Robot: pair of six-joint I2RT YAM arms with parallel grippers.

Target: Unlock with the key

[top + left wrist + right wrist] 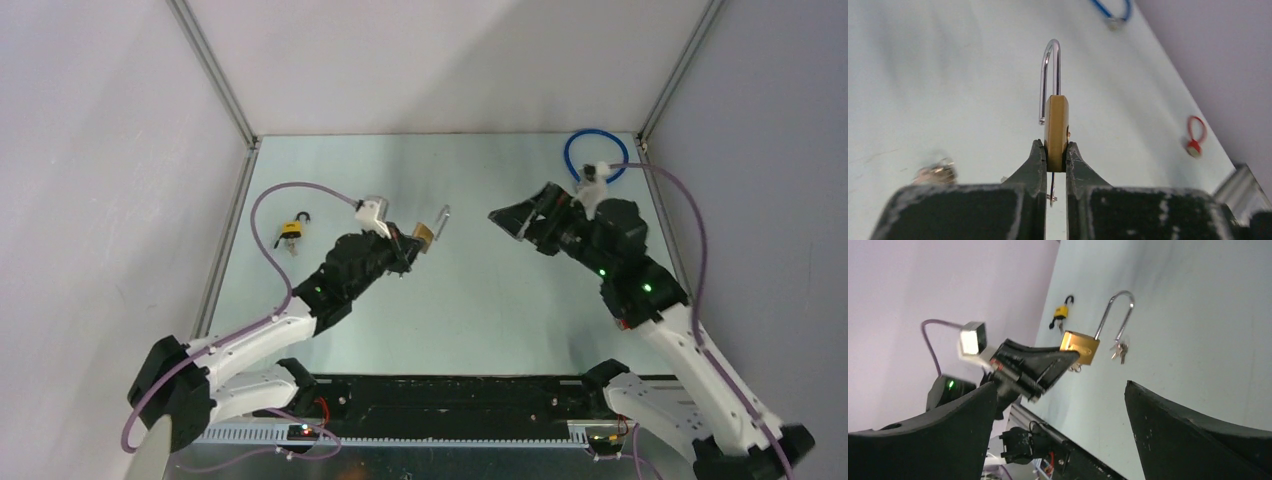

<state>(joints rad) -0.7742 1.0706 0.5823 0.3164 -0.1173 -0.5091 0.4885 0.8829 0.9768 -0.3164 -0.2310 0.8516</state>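
Note:
My left gripper (1054,145) is shut on the lower body of a brass padlock (1056,125), which it holds edge-on above the table. One end of the padlock's steel shackle (1050,60) hangs free of the body. A thin wire ring (1052,192) shows under the padlock, between my fingers. A small bunch of keys (1120,352) lies on the table beside the padlock, blurred at the left in the left wrist view (935,172). My right gripper (505,222) hovers to the right of the padlock (425,236), facing it, wide open and holding nothing.
A small yellow padlock (292,231) with keys lies near the left edge of the table. A blue cable loop (595,155) sits at the back right corner. A red ring (1196,136) lies near the right wall. Grey walls close in three sides.

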